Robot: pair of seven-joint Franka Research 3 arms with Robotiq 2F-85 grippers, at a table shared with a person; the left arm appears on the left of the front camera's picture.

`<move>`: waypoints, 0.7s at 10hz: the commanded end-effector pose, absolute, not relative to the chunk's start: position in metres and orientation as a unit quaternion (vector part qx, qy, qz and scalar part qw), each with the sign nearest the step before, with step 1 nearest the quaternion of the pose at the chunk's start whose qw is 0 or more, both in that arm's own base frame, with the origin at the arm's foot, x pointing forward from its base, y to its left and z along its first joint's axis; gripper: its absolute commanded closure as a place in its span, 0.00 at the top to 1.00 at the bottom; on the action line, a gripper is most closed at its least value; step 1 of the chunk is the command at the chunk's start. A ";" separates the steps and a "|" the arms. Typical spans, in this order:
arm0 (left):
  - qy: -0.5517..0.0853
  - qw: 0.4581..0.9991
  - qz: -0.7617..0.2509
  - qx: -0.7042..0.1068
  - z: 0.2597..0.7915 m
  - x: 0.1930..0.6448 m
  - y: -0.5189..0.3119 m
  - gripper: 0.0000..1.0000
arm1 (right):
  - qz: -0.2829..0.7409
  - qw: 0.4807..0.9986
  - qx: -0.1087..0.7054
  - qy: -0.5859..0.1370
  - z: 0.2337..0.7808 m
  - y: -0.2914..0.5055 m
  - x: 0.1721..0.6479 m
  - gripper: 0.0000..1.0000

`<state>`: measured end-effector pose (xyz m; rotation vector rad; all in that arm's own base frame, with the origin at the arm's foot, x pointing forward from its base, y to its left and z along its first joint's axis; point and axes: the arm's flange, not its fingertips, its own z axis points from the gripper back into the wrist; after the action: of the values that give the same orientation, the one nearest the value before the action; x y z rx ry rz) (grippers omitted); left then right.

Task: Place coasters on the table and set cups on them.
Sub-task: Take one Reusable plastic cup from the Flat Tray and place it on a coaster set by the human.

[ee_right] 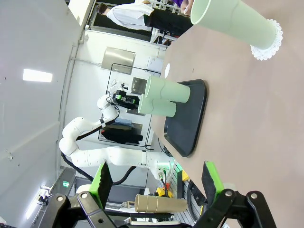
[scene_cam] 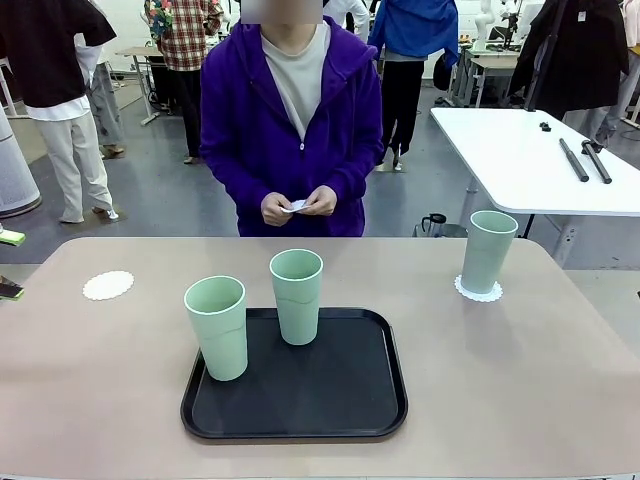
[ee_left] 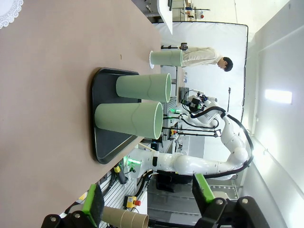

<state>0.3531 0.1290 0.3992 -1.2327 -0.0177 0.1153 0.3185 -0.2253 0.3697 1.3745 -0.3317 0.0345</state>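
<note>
Beige table (scene_cam: 520,380): black tray (scene_cam: 300,420) near the middle carries a left cup (scene_cam: 218,327) and a rear cup (scene_cam: 297,296). A third cup (scene_cam: 488,250) stands upright on a lacy coaster (scene_cam: 478,291) at far right, and a bare coaster (scene_cam: 108,285) lies at far left. The person's hands (scene_cam: 300,205) hold a small white piece at waist height; the left gripper (ee_left: 148,204) and right gripper (ee_right: 156,183) have jaws spread wide, grasping nothing.

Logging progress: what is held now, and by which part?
Left claw and right claw are open, empty. The person's hands pinch a small white piece by its edges.
</note>
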 end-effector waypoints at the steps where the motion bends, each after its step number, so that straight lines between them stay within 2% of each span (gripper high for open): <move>1: -0.012 0.811 0.052 -0.583 0.401 0.352 0.130 1.00 | 0.015 0.759 0.633 -0.152 0.369 -0.225 0.318 1.00; 4: -0.008 0.814 0.054 -0.578 0.399 0.353 0.129 1.00 | 0.015 0.759 0.633 -0.152 0.369 -0.225 0.318 1.00; 5: -0.030 0.840 -0.055 -0.540 0.412 0.363 0.115 1.00 | 0.015 0.759 0.633 -0.152 0.369 -0.225 0.318 1.00; 7: -0.053 0.869 -0.207 -0.447 0.439 0.394 0.085 1.00 | 0.015 0.759 0.633 -0.152 0.369 -0.225 0.318 1.00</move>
<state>0.3791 0.0934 0.4305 -1.0488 -0.0398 -0.2491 0.3188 -0.2251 0.3694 1.3747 -0.3304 0.0346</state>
